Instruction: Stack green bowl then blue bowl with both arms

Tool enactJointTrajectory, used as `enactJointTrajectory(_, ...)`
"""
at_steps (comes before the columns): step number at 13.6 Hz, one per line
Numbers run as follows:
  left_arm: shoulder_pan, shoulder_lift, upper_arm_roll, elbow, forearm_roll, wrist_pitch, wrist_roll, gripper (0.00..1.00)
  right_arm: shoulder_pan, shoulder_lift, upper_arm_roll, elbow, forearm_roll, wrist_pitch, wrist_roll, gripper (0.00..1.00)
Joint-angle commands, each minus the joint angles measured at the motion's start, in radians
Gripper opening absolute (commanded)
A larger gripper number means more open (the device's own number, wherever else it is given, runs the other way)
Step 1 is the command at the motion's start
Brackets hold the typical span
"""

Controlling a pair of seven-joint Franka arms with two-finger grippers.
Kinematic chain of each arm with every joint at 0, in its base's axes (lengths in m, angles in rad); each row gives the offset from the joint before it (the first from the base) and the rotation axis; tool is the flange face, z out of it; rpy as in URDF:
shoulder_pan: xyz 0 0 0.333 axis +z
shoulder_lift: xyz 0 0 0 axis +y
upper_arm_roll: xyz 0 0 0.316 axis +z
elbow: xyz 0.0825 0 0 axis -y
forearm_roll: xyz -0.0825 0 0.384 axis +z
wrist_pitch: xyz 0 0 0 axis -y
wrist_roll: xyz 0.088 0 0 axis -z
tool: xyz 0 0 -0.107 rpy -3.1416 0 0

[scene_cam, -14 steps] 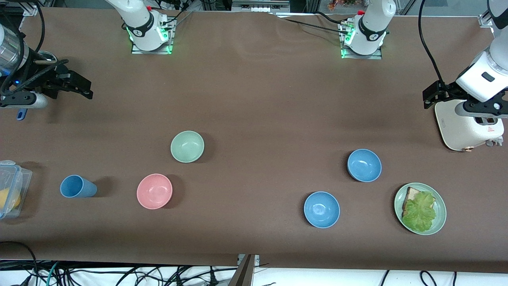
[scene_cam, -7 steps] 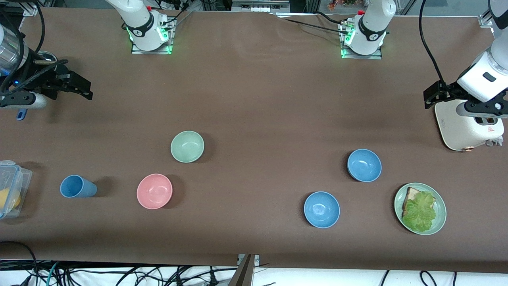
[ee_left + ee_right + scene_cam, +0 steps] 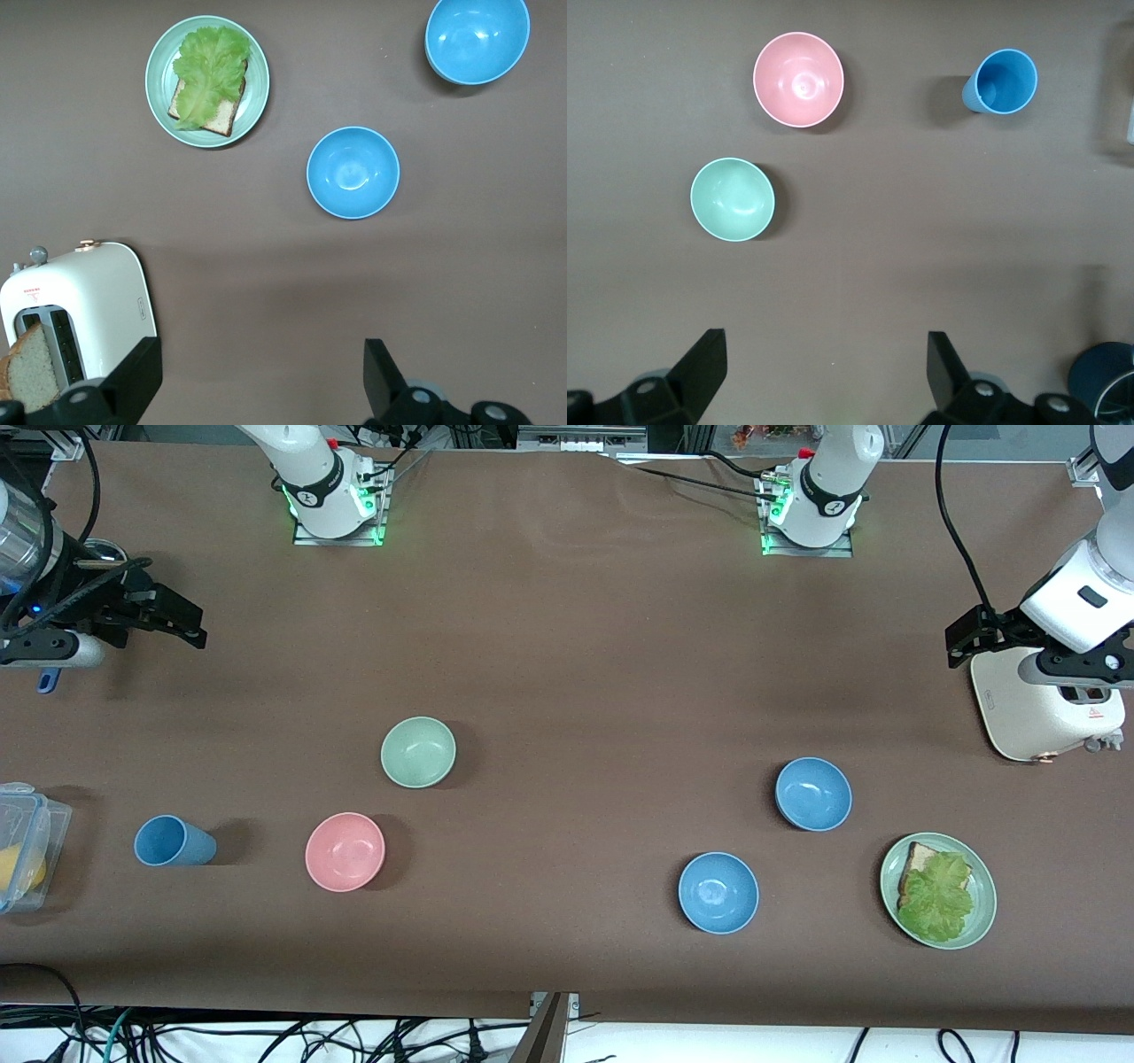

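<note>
Hovering with both grippers' fingers spread, left (image 3: 257,385) and right (image 3: 824,376), we are well clear of the pink bowl (image 3: 345,851) beside the green bowl (image 3: 418,752).

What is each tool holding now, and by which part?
Nothing is held. The left tool is open above the toaster; the right tool is open over bare table.
</note>
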Motion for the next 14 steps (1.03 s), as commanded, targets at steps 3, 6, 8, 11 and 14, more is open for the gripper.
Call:
enactJointTrajectory(3, 0.006, 0.012, -0.004, 0.032, 0.006, -0.034, 0.011, 1.00, -0.001, 0.012, 0.000, 0.013, 0.013, 0.022, 0.011, 1.00)
enactJointTrajectory(6, 0.005, 0.011, -0.007, 0.032, 0.006, -0.035, 0.011, 1.00, -0.002, 0.012, -0.001, 0.012, 0.011, 0.023, 0.014, 1.00)
enactJointTrajectory(8, 0.005, 0.011, -0.007, 0.032, 0.006, -0.036, 0.011, 1.00, -0.002, 0.012, -0.001, 0.012, 0.011, 0.022, 0.014, 1.00)
enactJointTrajectory(11, 0.005, 0.011, -0.009, 0.034, 0.006, -0.036, 0.011, 1.00, -0.005, 0.014, -0.004, 0.012, 0.011, 0.022, 0.012, 1.00)
enactJointTrajectory(14, 0.005, 0.011, -0.009, 0.034, 0.006, -0.036, 0.010, 1.00, -0.005, 0.026, -0.004, 0.012, 0.004, 0.016, -0.006, 1.00)
